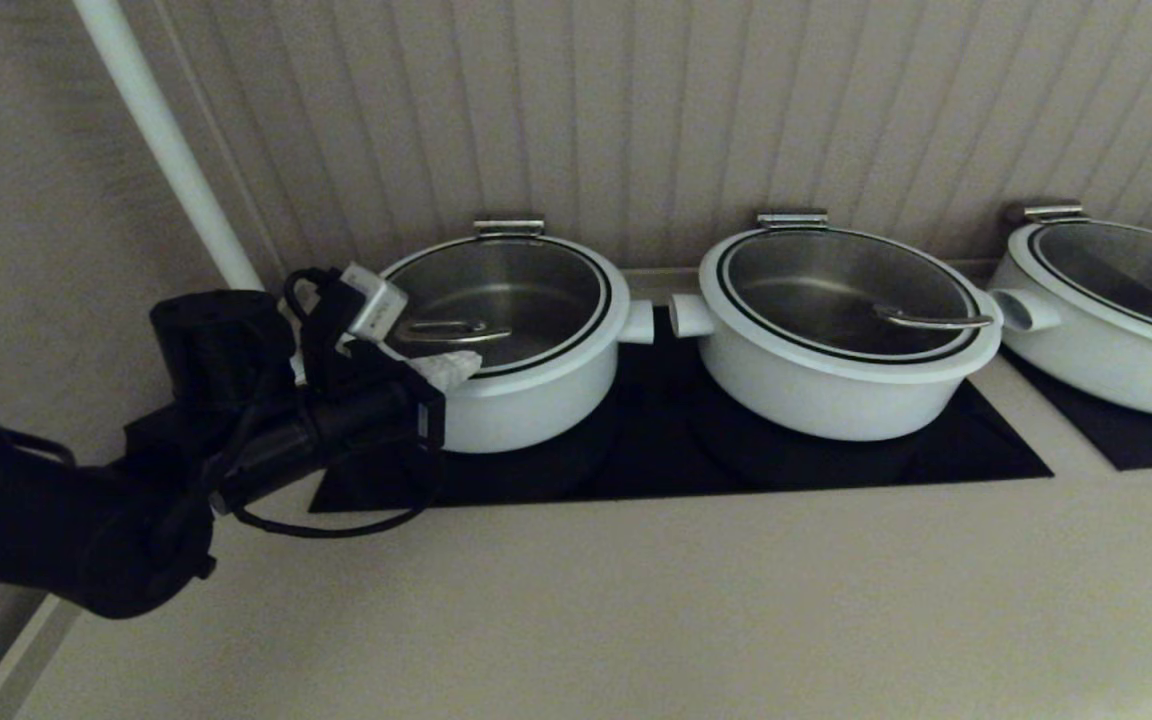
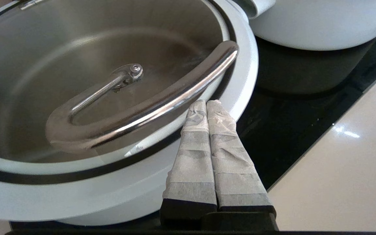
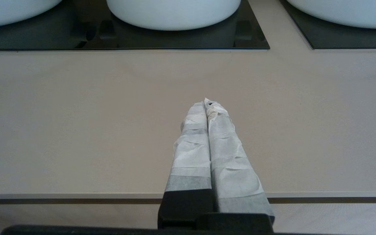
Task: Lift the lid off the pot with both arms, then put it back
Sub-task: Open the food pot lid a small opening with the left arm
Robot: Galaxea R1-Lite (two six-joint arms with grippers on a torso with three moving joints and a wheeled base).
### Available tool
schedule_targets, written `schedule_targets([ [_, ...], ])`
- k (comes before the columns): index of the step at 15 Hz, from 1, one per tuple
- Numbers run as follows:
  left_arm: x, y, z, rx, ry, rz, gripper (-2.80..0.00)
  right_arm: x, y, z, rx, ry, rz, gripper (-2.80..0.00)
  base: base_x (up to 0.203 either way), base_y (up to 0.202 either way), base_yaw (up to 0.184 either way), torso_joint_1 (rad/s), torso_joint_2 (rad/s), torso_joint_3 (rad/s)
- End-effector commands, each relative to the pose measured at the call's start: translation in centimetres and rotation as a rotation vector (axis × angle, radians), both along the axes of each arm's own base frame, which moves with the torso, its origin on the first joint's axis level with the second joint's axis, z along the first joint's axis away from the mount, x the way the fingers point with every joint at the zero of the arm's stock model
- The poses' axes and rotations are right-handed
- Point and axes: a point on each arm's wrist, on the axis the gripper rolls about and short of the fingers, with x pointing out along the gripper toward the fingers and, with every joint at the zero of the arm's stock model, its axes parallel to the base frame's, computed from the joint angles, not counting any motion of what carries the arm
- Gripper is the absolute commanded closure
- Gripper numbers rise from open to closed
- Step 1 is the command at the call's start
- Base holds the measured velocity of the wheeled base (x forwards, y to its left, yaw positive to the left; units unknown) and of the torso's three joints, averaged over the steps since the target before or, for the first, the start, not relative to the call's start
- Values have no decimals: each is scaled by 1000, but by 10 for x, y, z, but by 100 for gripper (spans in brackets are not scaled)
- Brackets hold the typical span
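The pot (image 1: 536, 405) is the leftmost white one, straight-sided, standing on the black cooktop (image 1: 656, 455). The glass lid (image 1: 511, 285) sits closed on it, and its curved steel bar handle (image 1: 444, 331) lies over the near left part. My left gripper (image 1: 458, 368) is shut and empty. Its fingertips rest over the lid's white rim (image 2: 240, 94), just beside the handle and not around it. My right gripper (image 3: 206, 101) is shut and empty over the beige counter, well in front of the pots, and is out of the head view.
A wider white pot (image 1: 836, 385) with its own lid stands right of the task pot, their stub handles almost touching. A third pot (image 1: 1116, 350) stands at the far right. A white pole (image 1: 166, 140) leans at the back left. The beige counter (image 1: 636, 600) runs in front.
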Motion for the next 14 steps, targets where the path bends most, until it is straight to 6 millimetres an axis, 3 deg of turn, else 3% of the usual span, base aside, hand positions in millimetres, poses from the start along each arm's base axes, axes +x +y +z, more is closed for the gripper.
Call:
schedule_targets([
  [1, 5, -2, -4, 3, 4, -2, 0, 0, 0, 0, -1, 1, 0, 0, 0, 0, 0, 0, 0, 0],
  [14, 31, -1, 2, -8, -38, 25, 0, 0, 0, 0, -1, 0, 0, 0, 0, 0, 0, 0, 0, 0],
])
